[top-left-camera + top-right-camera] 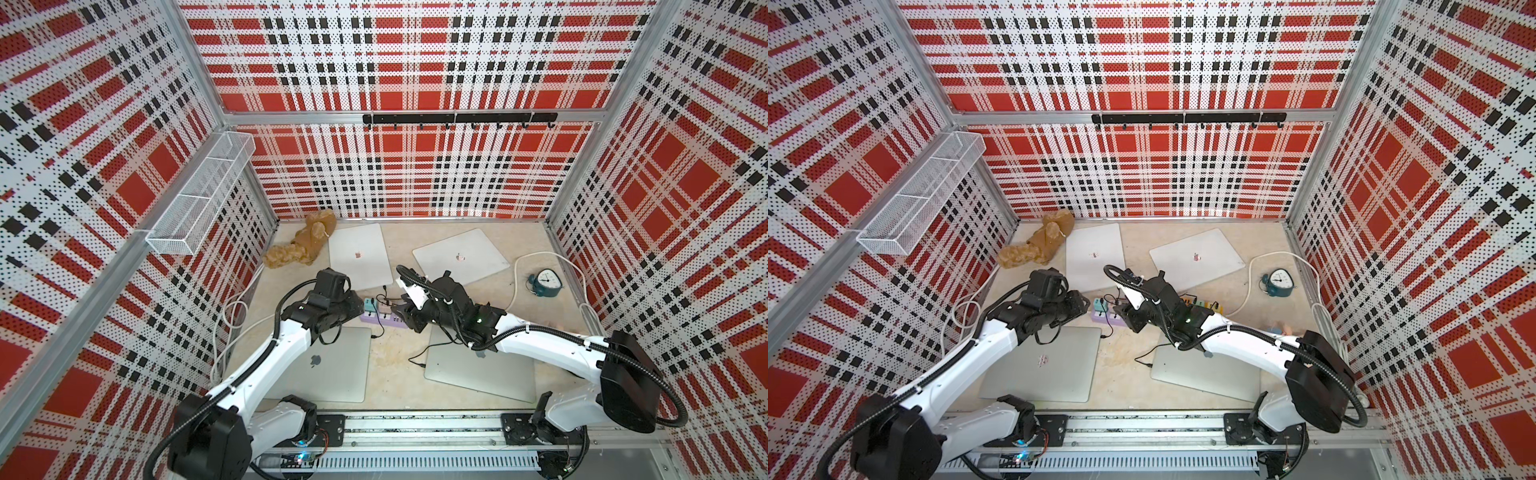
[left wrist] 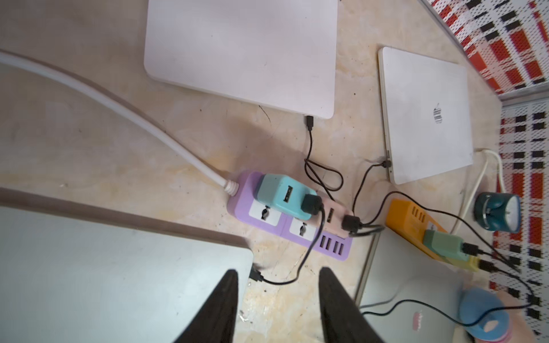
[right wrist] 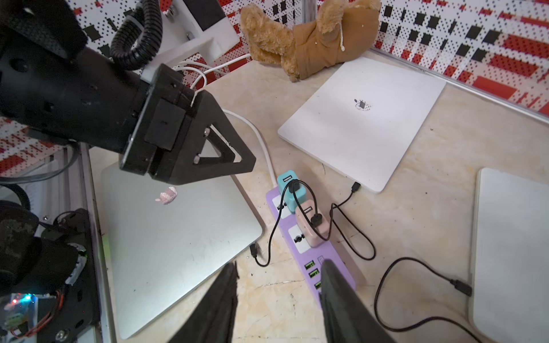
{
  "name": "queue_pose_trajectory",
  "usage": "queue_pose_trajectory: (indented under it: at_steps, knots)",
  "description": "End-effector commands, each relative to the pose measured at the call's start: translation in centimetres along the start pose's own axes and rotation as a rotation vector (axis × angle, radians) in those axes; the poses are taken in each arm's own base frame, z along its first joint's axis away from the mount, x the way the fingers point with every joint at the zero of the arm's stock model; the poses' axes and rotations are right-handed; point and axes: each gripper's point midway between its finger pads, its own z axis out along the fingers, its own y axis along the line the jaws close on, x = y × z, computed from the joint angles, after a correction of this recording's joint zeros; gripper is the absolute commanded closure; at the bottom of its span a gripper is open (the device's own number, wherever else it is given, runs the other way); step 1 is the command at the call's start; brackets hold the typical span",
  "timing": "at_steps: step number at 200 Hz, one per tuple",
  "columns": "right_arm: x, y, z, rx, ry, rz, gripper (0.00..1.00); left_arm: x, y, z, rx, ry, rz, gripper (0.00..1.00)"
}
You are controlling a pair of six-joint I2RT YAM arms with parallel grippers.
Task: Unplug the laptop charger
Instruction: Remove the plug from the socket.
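A purple power strip (image 2: 245, 185) lies mid-table and carries a teal charger (image 2: 279, 193) and a pink charger (image 2: 335, 213). A black cable (image 2: 303, 261) runs from the teal charger to a connector (image 2: 256, 273) lying at the corner of the near-left silver laptop (image 2: 118, 267); it looks just off the laptop's edge. My left gripper (image 2: 277, 285) hangs open above the bare table beside that connector, holding nothing. My right gripper (image 3: 279, 282) is open too, one finger over the strip's USB end (image 3: 310, 267). In both top views the grippers (image 1: 358, 309) (image 1: 1121, 313) flank the strip.
Two white laptops (image 1: 359, 255) (image 1: 459, 255) lie at the back and a second silver laptop (image 1: 482, 370) at the near right. An orange power strip (image 2: 410, 216) with chargers, a blue clock (image 1: 544, 284), a teddy bear (image 1: 307, 245) and a thick white cord (image 2: 118, 104) surround the work area.
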Motion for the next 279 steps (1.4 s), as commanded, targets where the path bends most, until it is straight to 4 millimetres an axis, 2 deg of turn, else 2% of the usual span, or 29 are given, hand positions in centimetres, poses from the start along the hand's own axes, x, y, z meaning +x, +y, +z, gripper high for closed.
queue_pose_trajectory:
  at_steps: [1, 44, 78, 136, 194, 223, 249, 279]
  knots:
    - [0.0, -0.7, -0.5, 0.026, -0.013, 0.157, 0.52, -0.8, -0.1, 0.2, -0.074, 0.010, 0.139, 0.50]
    - [1.0, -1.3, -0.2, 0.008, -0.007, 0.323, 0.52, -2.3, -1.4, 0.9, -0.094, 0.048, 0.304, 0.45]
    - [1.6, -1.9, 0.2, -0.006, 0.016, 0.402, 0.52, -3.3, -2.3, 1.5, -0.080, 0.056, 0.414, 0.45]
    - [2.5, -2.4, 0.1, -0.003, 0.027, 0.423, 0.53, -2.2, -1.1, 4.4, -0.122, 0.155, 0.435, 0.45]
    - [3.8, -2.2, 1.0, -0.020, 0.065, 0.434, 0.52, -1.7, -2.0, 6.4, -0.109, 0.191, 0.449, 0.45]
    - [4.1, -2.1, 1.2, -0.029, 0.069, 0.441, 0.53, -2.5, -1.0, 6.5, -0.165, 0.184, 0.401, 0.45]
    - [4.2, -2.0, 1.4, -0.034, 0.071, 0.444, 0.52, -4.4, -0.1, 5.7, -0.236, 0.132, 0.359, 0.45]
    - [4.3, -2.0, 1.7, -0.036, 0.078, 0.442, 0.52, -5.0, -1.8, 5.3, -0.179, 0.114, 0.359, 0.45]
